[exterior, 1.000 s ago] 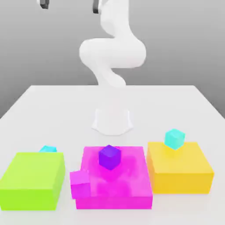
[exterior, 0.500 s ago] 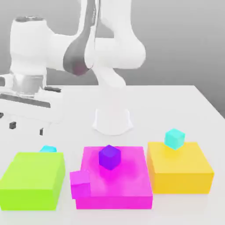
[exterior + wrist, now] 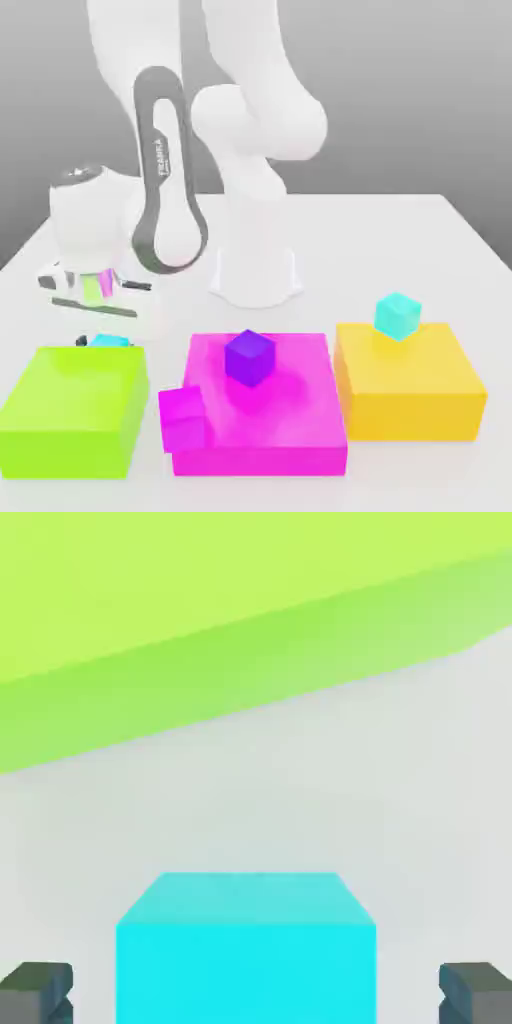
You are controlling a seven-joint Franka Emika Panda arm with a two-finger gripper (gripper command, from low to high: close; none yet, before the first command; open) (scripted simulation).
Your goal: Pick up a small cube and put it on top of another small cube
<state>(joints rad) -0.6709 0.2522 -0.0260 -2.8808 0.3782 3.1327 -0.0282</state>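
The small cube (image 3: 110,341), bright cyan, sits on the white table just behind the green block (image 3: 75,410); in the hand view the same small cube (image 3: 245,952) lies between the two dark fingertips (image 3: 35,992). My gripper (image 3: 103,336) has come down over it and is open, with a gap on each side of the cube. The other small cube (image 3: 249,358), deep purple, rests on top of the big magenta block (image 3: 300,420), to the exterior view's right of my gripper.
A small magenta cube (image 3: 183,418) leans at the magenta block's front-left corner. A turquoise cube (image 3: 398,315) stands on the yellow block (image 3: 410,390) at the exterior view's right. The arm's white base (image 3: 255,275) stands behind the blocks.
The arm swung in from above and the hand dropped from mid-height down to the table, straddling the cyan cube behind the green block. No cube has moved.
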